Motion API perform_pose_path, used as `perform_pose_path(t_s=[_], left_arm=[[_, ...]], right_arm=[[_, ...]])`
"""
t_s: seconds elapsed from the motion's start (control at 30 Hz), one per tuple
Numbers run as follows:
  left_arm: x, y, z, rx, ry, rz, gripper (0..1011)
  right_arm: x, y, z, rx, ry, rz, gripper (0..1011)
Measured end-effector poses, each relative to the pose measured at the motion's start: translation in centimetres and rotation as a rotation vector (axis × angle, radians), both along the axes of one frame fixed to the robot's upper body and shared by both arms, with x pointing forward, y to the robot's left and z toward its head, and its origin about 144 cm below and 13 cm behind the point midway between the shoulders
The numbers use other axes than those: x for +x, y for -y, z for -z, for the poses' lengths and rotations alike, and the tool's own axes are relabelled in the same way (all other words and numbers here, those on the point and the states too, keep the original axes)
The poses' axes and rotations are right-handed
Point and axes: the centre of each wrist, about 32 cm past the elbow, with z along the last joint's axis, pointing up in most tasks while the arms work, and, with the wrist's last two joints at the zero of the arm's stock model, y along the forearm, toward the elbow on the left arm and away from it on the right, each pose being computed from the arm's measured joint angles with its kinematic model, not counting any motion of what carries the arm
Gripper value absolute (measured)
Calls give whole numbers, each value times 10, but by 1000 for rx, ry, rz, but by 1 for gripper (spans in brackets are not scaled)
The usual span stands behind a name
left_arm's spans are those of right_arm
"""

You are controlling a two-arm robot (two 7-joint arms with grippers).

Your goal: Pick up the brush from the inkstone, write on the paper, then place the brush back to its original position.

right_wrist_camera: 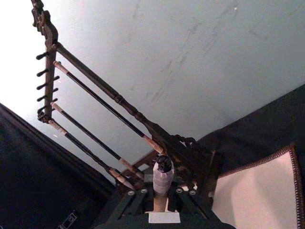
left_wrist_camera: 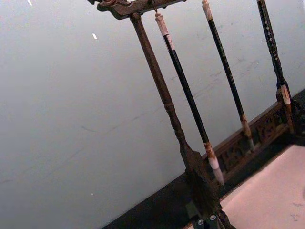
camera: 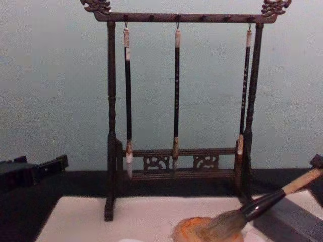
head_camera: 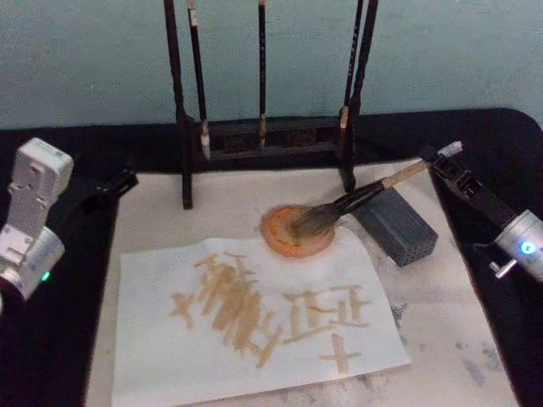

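The paper (head_camera: 254,326) lies nearest and already carries tan strokes, so the writing looks done. Behind it the brush (head_camera: 356,202) rests with bristles in the orange inkstone (head_camera: 297,231), its handle across a grey block (head_camera: 396,225). The right gripper (head_camera: 447,158) is pinching the handle's end. Next, seemingly: release and back away. The left gripper (head_camera: 119,182) idles far left, fingers open.
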Motion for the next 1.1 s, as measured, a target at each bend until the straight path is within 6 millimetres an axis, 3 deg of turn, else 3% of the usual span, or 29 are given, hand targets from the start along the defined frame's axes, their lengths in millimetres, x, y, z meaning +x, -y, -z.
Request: perform_pose_path(t_s=[0.13, 0.43, 0.83, 0.97, 1.1], left_arm=[[0, 0, 0, 0, 0, 0, 1002], [0, 0, 0, 0, 0, 0, 1002], [0, 0, 0, 0, 0, 0, 1002], [0, 0, 0, 0, 0, 0, 1002], [0, 0, 0, 0, 0, 0, 1002]], right_arm=[[0, 0, 0, 0, 1, 0, 216], [-1, 0, -2, -5, 3, 2, 552], [-13, 7, -22, -103, 2, 41, 935], [-16, 9, -27, -140, 5, 45, 1008], [-18, 11, -32, -174, 5, 46, 1008]])
